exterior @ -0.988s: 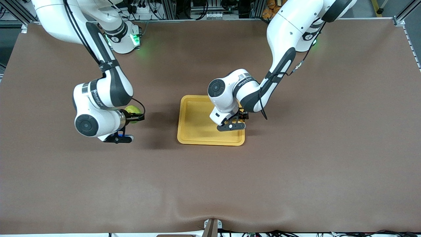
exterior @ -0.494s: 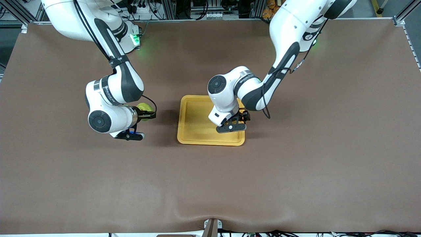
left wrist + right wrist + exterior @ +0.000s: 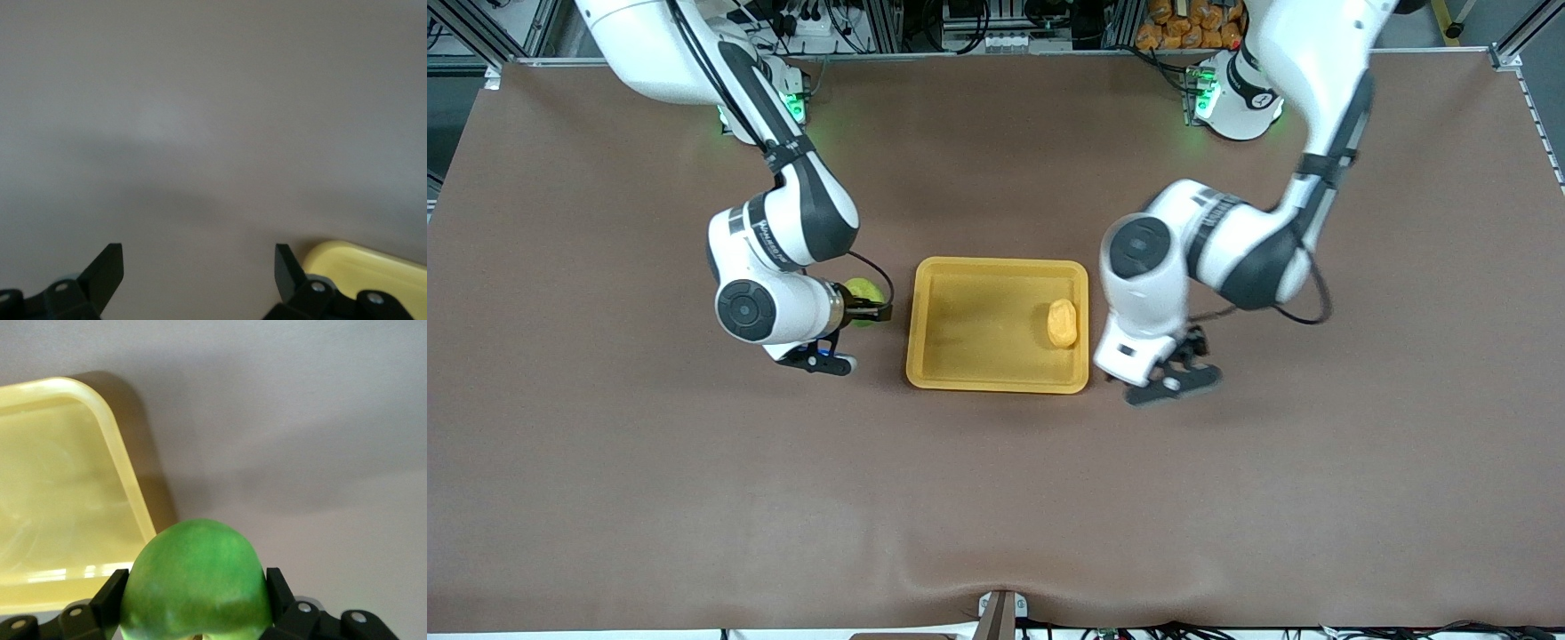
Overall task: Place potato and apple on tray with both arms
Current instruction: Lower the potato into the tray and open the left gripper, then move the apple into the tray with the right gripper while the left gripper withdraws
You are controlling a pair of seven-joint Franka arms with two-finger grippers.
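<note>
The yellow-orange tray (image 3: 960,369) lies mid-table. The pale orange potato (image 3: 1062,323) lies in it by the rim toward the left arm's end. My left gripper (image 3: 1178,378) is open and empty over bare table beside that rim; the left wrist view shows its spread fingers (image 3: 107,270) and a tray corner (image 3: 373,267). My right gripper (image 3: 867,307) is shut on the green apple (image 3: 860,291), held above the table just outside the tray's rim toward the right arm's end. The right wrist view shows the apple (image 3: 197,580) between the fingers (image 3: 110,593), with the tray (image 3: 127,480) just ahead.
A brown mat (image 3: 996,498) covers the table, with a ripple along the edge nearest the front camera. Both arm bases (image 3: 1232,98) stand at the table's back edge, lit green.
My left gripper let go of the potato in the tray, opened and swung off the tray toward the left arm's end. My right gripper carried the apple closer to the tray.
</note>
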